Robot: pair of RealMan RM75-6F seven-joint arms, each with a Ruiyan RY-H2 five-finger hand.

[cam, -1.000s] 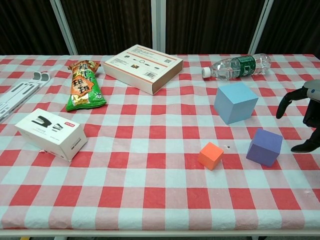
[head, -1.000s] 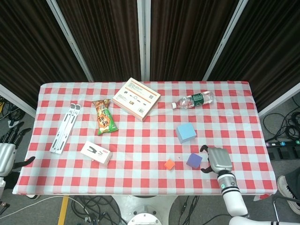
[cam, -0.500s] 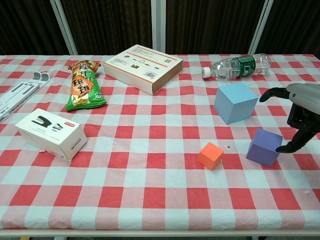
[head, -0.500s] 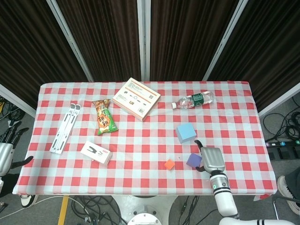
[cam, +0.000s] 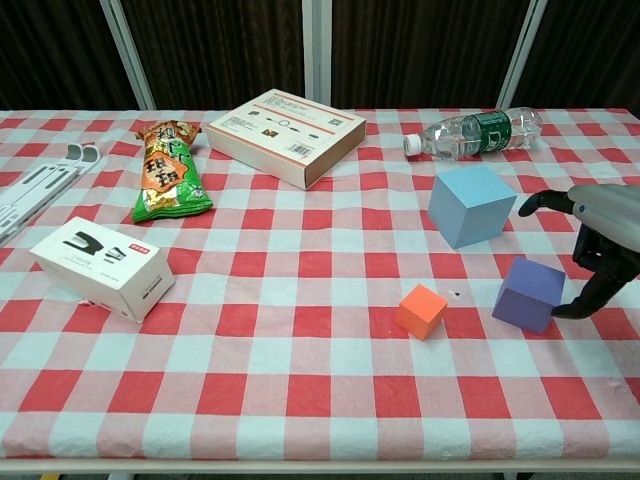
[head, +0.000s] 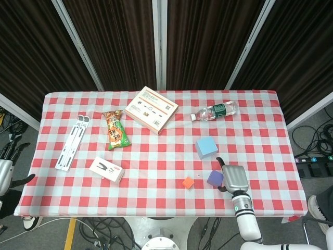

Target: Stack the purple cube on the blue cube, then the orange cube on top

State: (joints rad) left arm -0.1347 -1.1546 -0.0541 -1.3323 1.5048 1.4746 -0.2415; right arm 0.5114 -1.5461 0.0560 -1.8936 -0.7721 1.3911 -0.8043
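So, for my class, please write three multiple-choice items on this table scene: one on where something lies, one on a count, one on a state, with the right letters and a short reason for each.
1. Where does the orange cube lie?
A. to the left of the purple cube in the chest view
B. on top of the blue cube
C. beside the snack bag

2. How many cubes stand on the checked cloth?
A. two
B. three
C. four

3. What state is the water bottle in?
A. standing upright
B. lying on its side
C. held in a hand

Answers: 1 A, the orange cube sits apart on the cloth, left of the purple one. 2 B, orange, purple and blue, none stacked. 3 B, the bottle lies flat near the far edge, while the right hand is by the purple cube.
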